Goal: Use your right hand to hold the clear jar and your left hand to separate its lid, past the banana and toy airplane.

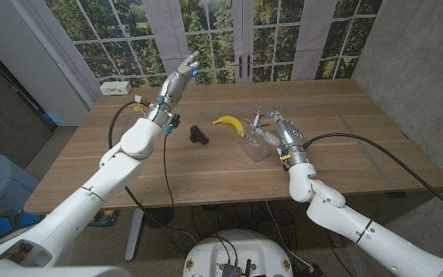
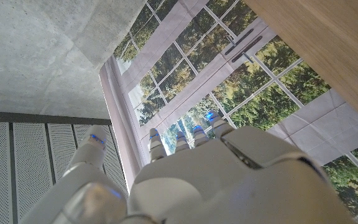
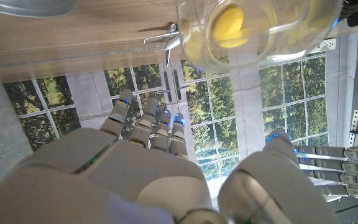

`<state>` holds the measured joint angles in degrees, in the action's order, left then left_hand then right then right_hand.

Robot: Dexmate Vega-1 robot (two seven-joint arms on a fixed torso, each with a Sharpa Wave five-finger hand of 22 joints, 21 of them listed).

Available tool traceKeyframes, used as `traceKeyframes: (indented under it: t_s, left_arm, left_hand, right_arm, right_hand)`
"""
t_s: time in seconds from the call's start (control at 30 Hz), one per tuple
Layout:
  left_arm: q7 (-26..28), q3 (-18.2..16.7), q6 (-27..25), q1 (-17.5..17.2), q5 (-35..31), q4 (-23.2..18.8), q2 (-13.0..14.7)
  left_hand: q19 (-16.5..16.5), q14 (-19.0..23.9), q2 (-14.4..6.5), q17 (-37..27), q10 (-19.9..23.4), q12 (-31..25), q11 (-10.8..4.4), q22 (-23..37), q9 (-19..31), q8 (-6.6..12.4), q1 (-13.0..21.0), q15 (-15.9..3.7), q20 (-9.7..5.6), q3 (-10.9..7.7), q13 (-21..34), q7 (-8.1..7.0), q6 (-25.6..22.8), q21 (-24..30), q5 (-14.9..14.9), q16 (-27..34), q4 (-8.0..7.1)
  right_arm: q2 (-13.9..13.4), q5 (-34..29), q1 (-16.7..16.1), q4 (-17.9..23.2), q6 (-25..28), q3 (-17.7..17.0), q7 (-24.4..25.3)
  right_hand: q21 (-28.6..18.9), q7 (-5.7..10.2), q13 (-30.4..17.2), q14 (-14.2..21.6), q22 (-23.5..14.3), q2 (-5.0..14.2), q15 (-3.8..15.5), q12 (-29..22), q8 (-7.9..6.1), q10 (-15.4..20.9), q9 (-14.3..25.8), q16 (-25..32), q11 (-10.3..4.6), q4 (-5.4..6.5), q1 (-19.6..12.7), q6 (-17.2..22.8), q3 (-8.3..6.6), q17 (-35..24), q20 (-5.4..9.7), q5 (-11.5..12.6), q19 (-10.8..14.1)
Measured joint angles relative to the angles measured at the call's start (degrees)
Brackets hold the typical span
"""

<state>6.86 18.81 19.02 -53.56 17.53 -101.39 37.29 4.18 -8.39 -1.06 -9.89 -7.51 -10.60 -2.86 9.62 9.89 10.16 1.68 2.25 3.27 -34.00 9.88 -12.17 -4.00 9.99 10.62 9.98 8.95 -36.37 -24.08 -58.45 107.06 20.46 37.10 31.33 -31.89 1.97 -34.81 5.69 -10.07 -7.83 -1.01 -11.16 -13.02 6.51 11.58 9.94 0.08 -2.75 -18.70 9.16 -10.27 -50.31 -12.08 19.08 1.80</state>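
So the jar (image 1: 254, 143) was sitting on the table (image 1: 344, 115) just right of center in the head view, with the banana (image 1: 228, 121) just up-left of it and the little airplane (image 1: 258, 117) right behind it. My right hand (image 1: 275, 132) was parked right beside the jar on its right side. The fingers were spread and had nothing in them. In the right wrist shot the jar was out past my fingertips, not between them, so I hadn't grabbed it yet. I'd guess the hand was there to line up the hold, since the right one has to steady the jar before anything else can happen.

My left hand (image 1: 177, 83) was way up in the upper-left middle of the head view, lifted off the table. Its fingers were out straight and it was empty too. My read is it was waiting high so it could come over the banana and airplane without knocking them.

I honestly couldn't tell whether the lid was on. There was a greyish round edge at the top left of the right wrist shot, but I couldn't say what it was.

Count: one jar, one banana and one airplane. There was also one small black thing (image 1: 198, 135) left of the banana, and one white power strip (image 1: 115, 87) at the far upper-left table edge. Plus my two hands.
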Motion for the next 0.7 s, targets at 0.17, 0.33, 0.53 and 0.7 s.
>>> traceKeyframes:
  t_s: [0.17, 0.33, 0.53, 0.7]
  left_arm:
    - [-0.47, 0.0, 0.03, 0.18, 0.71, 0.32, 0.0]
    - [-1.83, 0.0, 0.06, 0.48, 2.4, 0.85, 0.02]
    - [-4.3, 0.01, 0.05, 0.92, 5.6, 1.44, 0.24]
    - [-7.35, 0.06, -0.2, 1.4, 9.42, 2.39, 0.26]
  left_hand:
    - [0.0, -0.22, 0.0, 0.0, -0.3, 0.0, -0.3, 0.0, 0.0, -0.03, 0.0, -0.22, 0.0, 0.0, 0.0, 0.65, 0.65, 0.0, 0.0, 0.0, 0.0]
    - [0.69, -0.8, 0.0, 0.0, -0.66, 0.0, 0.05, 0.0, 0.0, -0.64, 0.0, -0.31, -0.28, 0.36, 0.03, 3.29, 4.23, 0.0, 0.0, 0.0, 0.0]
    - [0.86, -1.26, 0.0, 0.0, -1.12, 0.0, 0.1, 0.0, 0.0, -0.64, 0.0, -0.43, -0.43, 0.35, 0.14, 4.6, 5.66, 0.0, 0.0, 0.0, 0.0]
    - [1.76, -1.49, -0.01, 0.0, -1.43, 0.0, 0.42, 0.0, -0.3, -0.64, -0.01, -1.96, -3.86, 0.58, 0.0, 6.77, 6.45, 0.0, 0.0, 0.0, -0.23]
  right_arm:
    - [-0.66, 3.07, -0.28, 0.53, -3.62, -1.52, -0.88]
    - [-1.31, 7.24, -0.8, 0.75, -8.96, -3.59, -1.93]
    - [-1.46, 10.9, -1.31, -0.91, -16.7, -5.63, -2.34]
    - [-1.21, 13.36, -1.66, -2.14, -22.67, -7.06, -2.59]
  right_hand:
    - [1.34, 1.17, 1.91, -2.92, 0.21, 0.61, 0.36, 0.36, 0.43, -0.09, -0.37, -0.02, -0.09, 0.06, 0.61, -0.25, 0.07, 2.26, 0.75, 0.0, -0.73]
    - [2.62, 1.84, 3.92, -4.17, 0.21, 1.96, 0.5, 0.58, 1.28, -0.4, -0.67, -0.01, -0.4, 0.61, 1.96, -0.38, 0.62, 4.66, 2.5, 0.0, -0.98]
    - [3.19, 1.62, 5.92, -4.99, 0.2, 2.58, 1.33, 0.8, 1.83, -1.02, -0.93, -0.01, -1.03, 1.41, 3.49, -1.22, 1.41, 7.09, 4.86, 0.0, 0.34]
    - [3.97, 1.37, 8.42, -6.09, 0.48, 2.99, 2.67, 0.8, 1.83, -0.69, -1.2, -0.01, -1.54, 1.41, 3.9, -0.96, 1.41, 10.44, 8.82, 0.0, 1.44]
